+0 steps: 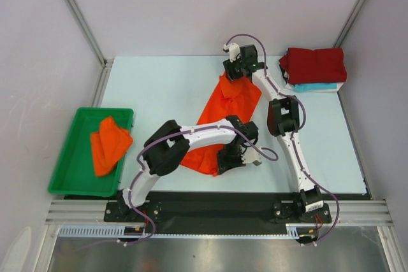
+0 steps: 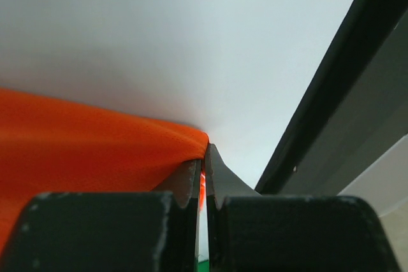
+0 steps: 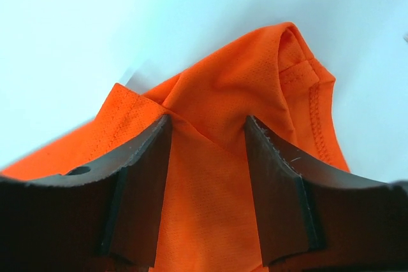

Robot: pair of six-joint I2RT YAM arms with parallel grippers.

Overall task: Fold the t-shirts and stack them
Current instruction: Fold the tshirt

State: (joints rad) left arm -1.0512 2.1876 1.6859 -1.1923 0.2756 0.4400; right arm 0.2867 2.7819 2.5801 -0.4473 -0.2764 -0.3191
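I'm working in a robotics lab cell: plain white panel walls (image 1: 191, 4) across the top of frame, a bare aluminium post (image 1: 76, 14) at upper left, a slotted aluminium rail (image 1: 363, 211) along the bottom.

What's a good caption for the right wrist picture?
Open right claw straddling a fold of the orange t-shirt on the pale table.

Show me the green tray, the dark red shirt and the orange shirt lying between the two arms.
green tray (image 1: 71, 157): overhead view, bare floor
dark red shirt (image 1: 313, 65): overhead view, folded top face
orange shirt between the arms (image 1: 227, 103): overhead view, middle of cloth
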